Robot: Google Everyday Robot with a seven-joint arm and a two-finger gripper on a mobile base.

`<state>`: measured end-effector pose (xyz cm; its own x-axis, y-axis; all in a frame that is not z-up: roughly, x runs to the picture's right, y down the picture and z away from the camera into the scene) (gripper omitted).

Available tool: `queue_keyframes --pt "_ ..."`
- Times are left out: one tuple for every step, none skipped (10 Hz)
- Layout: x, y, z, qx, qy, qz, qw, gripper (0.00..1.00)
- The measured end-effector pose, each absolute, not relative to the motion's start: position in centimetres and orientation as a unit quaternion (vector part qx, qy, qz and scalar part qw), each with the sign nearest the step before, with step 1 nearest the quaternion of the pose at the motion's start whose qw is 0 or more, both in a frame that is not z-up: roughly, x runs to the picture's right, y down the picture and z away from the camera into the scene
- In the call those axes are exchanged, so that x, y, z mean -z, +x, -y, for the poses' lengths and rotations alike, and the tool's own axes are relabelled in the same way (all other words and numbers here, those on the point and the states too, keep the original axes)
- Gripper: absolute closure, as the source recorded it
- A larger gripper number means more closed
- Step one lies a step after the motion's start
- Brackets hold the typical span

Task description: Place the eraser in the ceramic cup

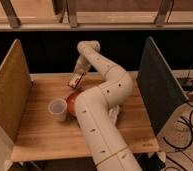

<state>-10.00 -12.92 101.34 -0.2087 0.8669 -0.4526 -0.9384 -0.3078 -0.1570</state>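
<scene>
The ceramic cup [57,109] is small, white and tapered, and stands upright on the wooden table at front left. My gripper [76,81] hangs above the table behind the orange bowl [72,100], a hand's width behind and to the right of the cup. It is shut on the eraser [74,80], a small pale block with a dark side that shows between the fingers, held clear of the table. The arm curves down across the middle of the view and hides part of the bowl.
The orange bowl touches the cup's right side. A white object [114,114] lies right of the arm. A tan panel [9,90] walls the table's left side and a dark panel [157,82] the right. Cables [187,130] lie on the floor at right.
</scene>
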Motion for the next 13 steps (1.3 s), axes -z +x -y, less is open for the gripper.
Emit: queue_keyframes --pt "-100.8 -10.6 14.5 -0.772 -0.227 -0.058 0.591 1.00" --pt "-99.9 -11.2 16.6 -0.767 -0.215 -0.032 0.604 1.00" --pt "-99.1 -11.9 18.4 -0.760 -0.203 -0.008 0.618 1.00" --pt "-98.4 -12.5 19.6 -0.753 -0.196 0.009 0.629 1.00" --pt "-97.5 -13.1 21.1 -0.743 -0.188 0.033 0.642 1.00" --pt "-96.7 -13.4 22.0 -0.736 -0.184 0.050 0.649 1.00" --pt "-95.9 -13.8 22.5 -0.730 -0.183 0.065 0.655 1.00" --pt "-95.1 -14.0 22.6 -0.725 -0.181 0.076 0.660 1.00" --pt "-94.2 -13.9 22.5 -0.719 -0.177 0.084 0.667 1.00" --pt "-93.1 -13.8 22.4 -0.714 -0.171 0.090 0.673 1.00" --pt "-91.5 -13.2 22.0 -0.707 -0.159 0.097 0.682 1.00" --pt "-90.2 -12.4 21.6 -0.704 -0.147 0.101 0.687 1.00" --pt "-88.7 -11.3 21.1 -0.704 -0.133 0.102 0.690 1.00"
